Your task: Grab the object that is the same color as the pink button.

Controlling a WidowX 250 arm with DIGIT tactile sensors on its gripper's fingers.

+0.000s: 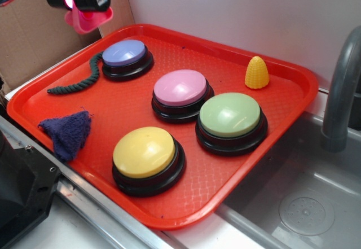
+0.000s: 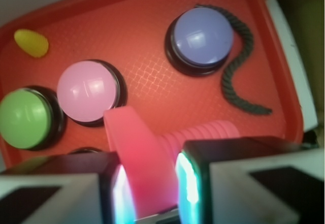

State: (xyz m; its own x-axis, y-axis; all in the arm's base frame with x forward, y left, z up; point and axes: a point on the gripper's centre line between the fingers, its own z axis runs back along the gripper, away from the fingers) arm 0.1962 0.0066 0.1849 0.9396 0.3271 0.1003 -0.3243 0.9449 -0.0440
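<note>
My gripper [image 1: 76,3] hangs high above the tray's far left corner, shut on the hot-pink triangle block [image 1: 87,20]. In the wrist view the pink block [image 2: 144,153] fills the gap between the two glowing fingertips [image 2: 190,183], with its ribbed side sticking out to the right. The pink button [image 1: 180,88] is a pale pink dome on a black base near the middle of the red tray [image 1: 225,192]. In the wrist view the pink button [image 2: 87,91] lies above and to the left of the block.
On the tray also stand a lavender-blue button [image 1: 124,54], a green button [image 1: 230,115] and a yellow button [image 1: 145,152]. A dark green rope [image 1: 84,79], a purple cloth triangle [image 1: 67,130] and a yellow corn-shaped toy [image 1: 256,73] lie there too. A sink and faucet [image 1: 341,91] are at right.
</note>
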